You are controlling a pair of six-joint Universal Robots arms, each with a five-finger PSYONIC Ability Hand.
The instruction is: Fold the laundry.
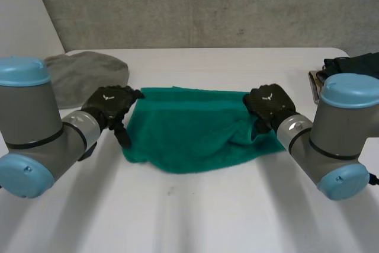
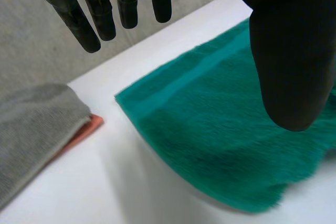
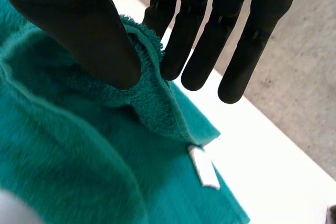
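On white table [image 1: 195, 205], one green towel [image 1: 189, 131]

A white table [image 1: 195, 217] is backed by a grey wall [image 1: 207, 4], a grey cloth [image 1: 83, 72] is laid over an orange sheet [image 2: 86, 129], and a dark bundle [image 1: 354, 63] is seen at the table's other side.

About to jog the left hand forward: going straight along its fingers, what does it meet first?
Likely the green towel, at its corner ahead of the left hand; depth unclear, maybe bare table first.
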